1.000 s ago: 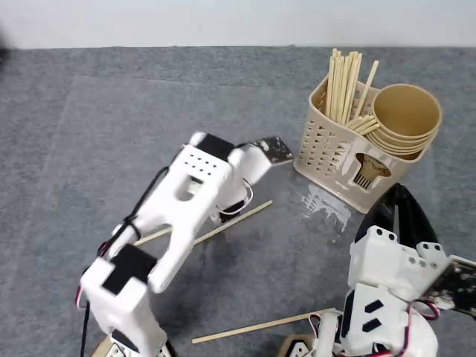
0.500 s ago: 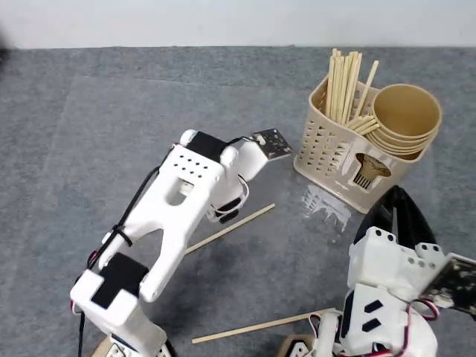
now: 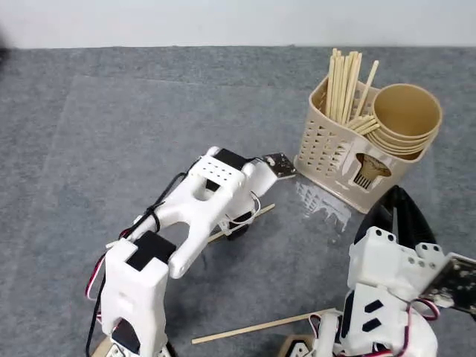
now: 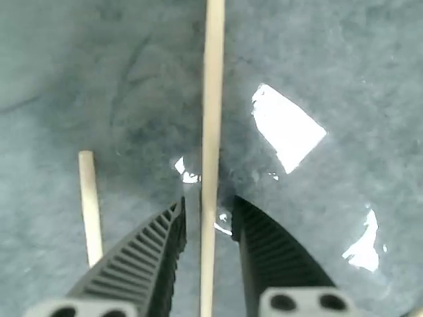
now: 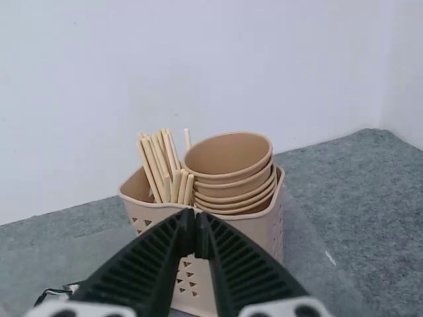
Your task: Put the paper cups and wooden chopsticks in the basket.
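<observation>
A wooden chopstick [image 4: 213, 99] lies flat on the grey mat and runs between the fingers of my left gripper [image 4: 208, 212], which is open and straddles it with a small gap on each side. In the high view this chopstick [image 3: 259, 211] pokes out from under the left arm, whose gripper [image 3: 239, 225] is low over the mat. The end of a second chopstick [image 4: 88, 198] lies just beside it. Another chopstick [image 3: 260, 326] lies near the front edge. The beige basket [image 3: 327, 152] holds stacked paper cups [image 3: 405, 115] and several chopsticks [image 3: 342, 78]. My right gripper [image 5: 193, 223] is shut on nothing and faces the basket [image 5: 264, 228].
A clear plastic sheet covers the grey mat [image 3: 111, 134], with glare patches [image 4: 287, 129] close to the left gripper. The right arm's white body [image 3: 390, 297] stands at the front right, in front of the basket. A white wall [image 5: 198, 66] rises behind the table.
The left arm has swung right and toward the front and dropped lower, bringing its gripper down over the chopstick. The right arm and basket have not moved.
</observation>
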